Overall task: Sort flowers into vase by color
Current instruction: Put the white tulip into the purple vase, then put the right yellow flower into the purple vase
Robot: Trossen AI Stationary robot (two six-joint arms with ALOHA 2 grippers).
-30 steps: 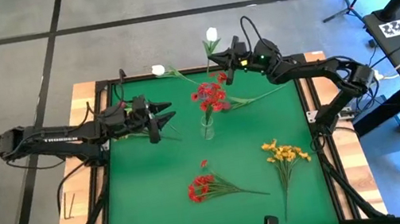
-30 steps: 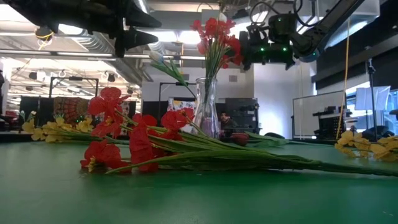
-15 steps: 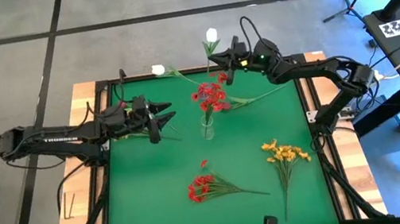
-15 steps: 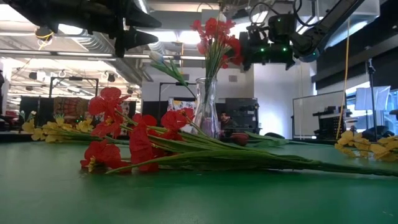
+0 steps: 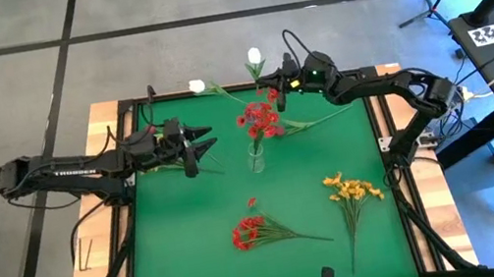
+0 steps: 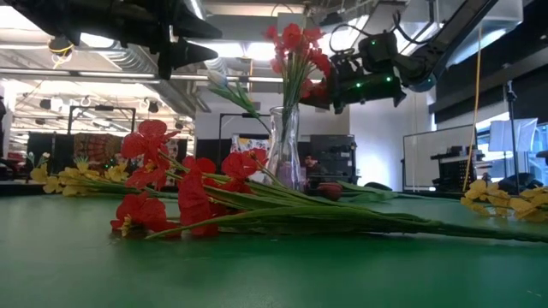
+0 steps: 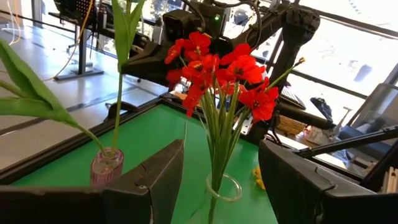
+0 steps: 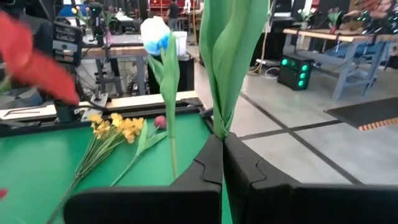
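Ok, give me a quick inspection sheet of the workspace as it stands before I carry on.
Surface: green mat, flat.
Job's things: glass vase mid-table holds red flowers; red bunch and yellow bunch lie on the mat; a white tulip stands in a second, pinkish vase behind the red flowers.
Clutter: nothing seen.
Grippers: right gripper shut on another white tulip's stem, raised behind the vase; left gripper open, empty, beside the vase.
Cables: along both arms.
Surroundings: workshop benches, equipment.

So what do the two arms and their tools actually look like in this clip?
Both arms are dark, near-black, built of jointed segments. The left arm carries pale lettering along one link, and its tool ends in two blocky dark fingers. The right arm has a black cable looping over its wrist and green lights near its tool.
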